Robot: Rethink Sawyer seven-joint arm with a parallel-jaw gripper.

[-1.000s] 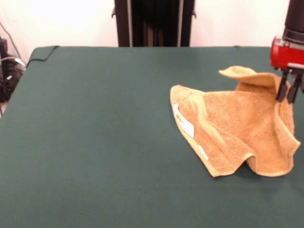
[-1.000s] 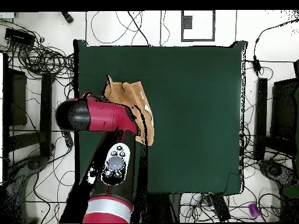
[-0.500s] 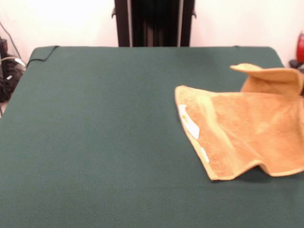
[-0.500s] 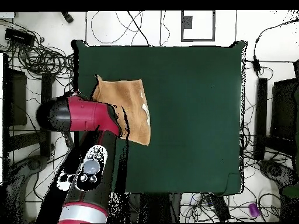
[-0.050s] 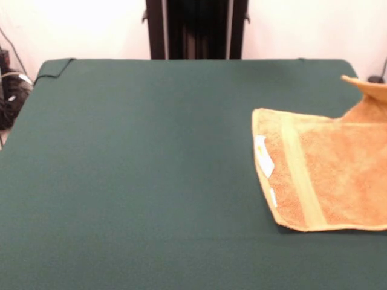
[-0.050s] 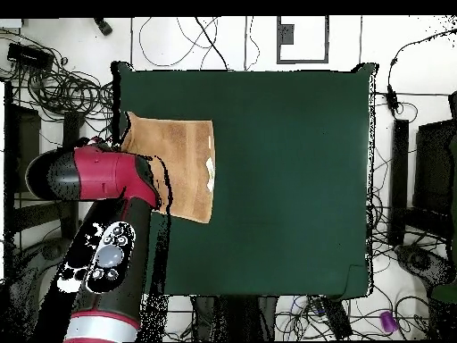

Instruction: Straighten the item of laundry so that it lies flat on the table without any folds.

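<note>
Front view: the terry towel [image 5: 326,175] is lying at three o'clock on the table [image 5: 133,175], one corner lifting off-frame, apparently being pulled. Overhead view: the arm [image 6: 94,179] is hiding the gripper at nine o'clock; I cannot tell its grasp.

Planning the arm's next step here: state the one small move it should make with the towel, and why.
Probably stop pulling and lower the lifted corner. The towel already lies mostly spread, its pale band straight, but one far corner curls up by the table edge. In the overhead view the arm covers that side, so the gripper's state is unclear.
</note>
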